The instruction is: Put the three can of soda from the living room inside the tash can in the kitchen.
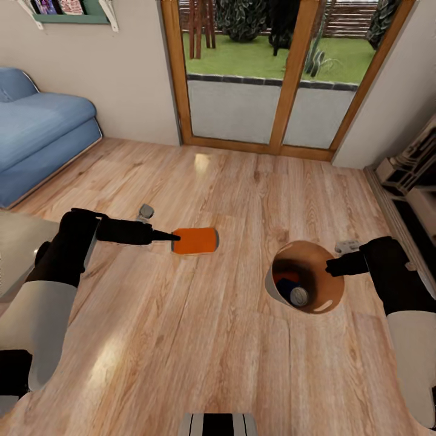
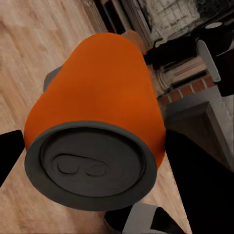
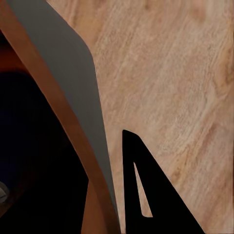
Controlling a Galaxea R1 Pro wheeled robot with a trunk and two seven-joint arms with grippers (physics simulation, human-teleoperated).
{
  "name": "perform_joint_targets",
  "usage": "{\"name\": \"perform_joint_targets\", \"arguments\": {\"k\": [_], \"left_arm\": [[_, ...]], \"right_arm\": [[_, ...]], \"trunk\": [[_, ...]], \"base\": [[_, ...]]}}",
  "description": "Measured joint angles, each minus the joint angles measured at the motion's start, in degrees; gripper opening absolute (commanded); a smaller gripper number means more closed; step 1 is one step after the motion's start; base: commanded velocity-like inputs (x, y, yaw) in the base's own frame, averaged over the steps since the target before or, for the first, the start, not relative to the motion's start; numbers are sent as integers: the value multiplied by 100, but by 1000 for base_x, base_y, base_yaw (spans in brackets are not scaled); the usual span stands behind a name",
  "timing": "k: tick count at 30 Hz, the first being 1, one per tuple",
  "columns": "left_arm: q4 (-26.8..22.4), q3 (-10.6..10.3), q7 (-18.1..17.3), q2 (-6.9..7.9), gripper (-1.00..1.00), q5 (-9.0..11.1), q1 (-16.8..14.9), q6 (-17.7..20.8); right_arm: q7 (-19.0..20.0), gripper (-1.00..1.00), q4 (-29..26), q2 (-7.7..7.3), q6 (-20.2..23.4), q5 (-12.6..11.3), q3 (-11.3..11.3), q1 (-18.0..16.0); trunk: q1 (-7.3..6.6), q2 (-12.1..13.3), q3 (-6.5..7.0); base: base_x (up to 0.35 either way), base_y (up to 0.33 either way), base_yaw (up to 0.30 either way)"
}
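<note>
Left gripper (image 1: 175, 237) clamped on an orange soda can with a grey top (image 1: 196, 240), held sideways above the light wood plank floor (image 1: 200, 363), well left of the grey tapered bucket with brown-orange inside (image 1: 275, 295). Right gripper (image 1: 330, 266) pinches the bucket's rim; a silver-topped dark blue can (image 1: 283, 287) and a red-orange can (image 1: 299, 296) lie inside. Risk: a rim grip lets the bucket tilt and spill; releasing the orange can short of the mouth drops it on the floor
</note>
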Motion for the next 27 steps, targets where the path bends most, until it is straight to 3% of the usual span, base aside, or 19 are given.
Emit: {"name": "perform_joint_targets", "arguments": {"k": [7,10,12,13,15,17,22,27], "left_arm": [[-426,7,0,-78,-100,237,-16,1],[-585,2,0,-279,-100,229,-14,1],[-639,-15,0,-505,-100,204,-10,2],[-670,-77,0,-676,-100,200,-6,-2],[-683,-226,0,-790,-100,176,-2,1],[-693,-389,0,-843,-100,171,1,1],[-741,-563,0,-876,-100,174,27,2],[-1110,-617,0,-856,-100,192,59,2]], "right_arm": [[-13,-100,211,141,10,-17,93,-7],[-13,-100,287,185,-3,13,103,-8],[-14,-100,321,253,-9,25,108,-8],[-19,-100,341,342,-43,81,112,-6],[-32,-100,354,457,2,-10,113,-6],[-152,-100,363,613,11,-42,113,-8],[-576,-100,372,973,-26,69,112,-7],[-698,-100,374,1105,15,-15,112,-7]], "trunk": [[-154,281,126],[-219,401,179],[-263,481,215],[-285,522,233],[-329,602,269],[-373,682,305],[-483,883,395],[-593,1083,485]], "base": [[0,0,0],[0,0,0],[0,0,0],[0,0,0],[0,0,0],[0,0,0],[0,0,0],[0,0,0]]}}
